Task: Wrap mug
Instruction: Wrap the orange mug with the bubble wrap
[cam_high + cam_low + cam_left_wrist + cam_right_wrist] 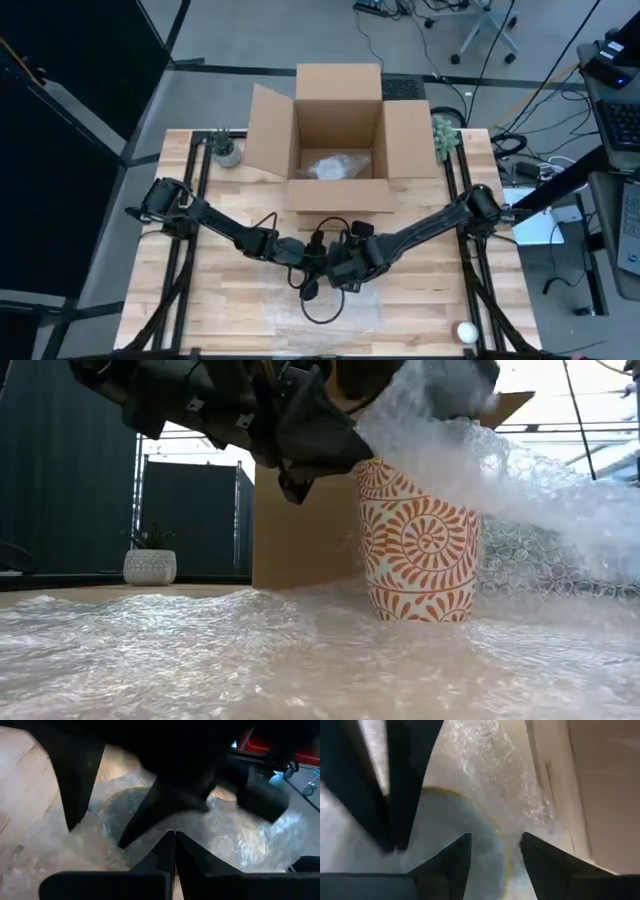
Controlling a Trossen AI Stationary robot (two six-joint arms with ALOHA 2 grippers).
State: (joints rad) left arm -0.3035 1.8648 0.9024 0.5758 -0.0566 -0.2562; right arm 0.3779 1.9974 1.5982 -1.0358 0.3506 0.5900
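An orange-and-white patterned mug [420,545] stands upright on a sheet of bubble wrap [250,650] spread over the table's near middle. One part of the wrap [520,480] is raised over the mug's right side and rim. Both grippers meet above the mug, hiding it in the high view. My left gripper [175,832] is shut, its tip [295,490] just left of the mug's rim. My right gripper [495,837] is open above the rim, which shows through the wrap [470,820]. My left gripper points down beside the mug's rim; I cannot tell whether it touches the wrap or the mug. My right gripper comes from above, its fingers [535,855] standing either side of the wrap-covered rim. The raised wrap [430,410] runs up toward it, but the meeting place lies above the low view's top.
An open cardboard box [338,130] with some wrap inside stands right behind the mug at the far middle. Small potted plants stand at the far left [226,150] and far right [445,135]. A white ball [467,331] lies near the near right corner.
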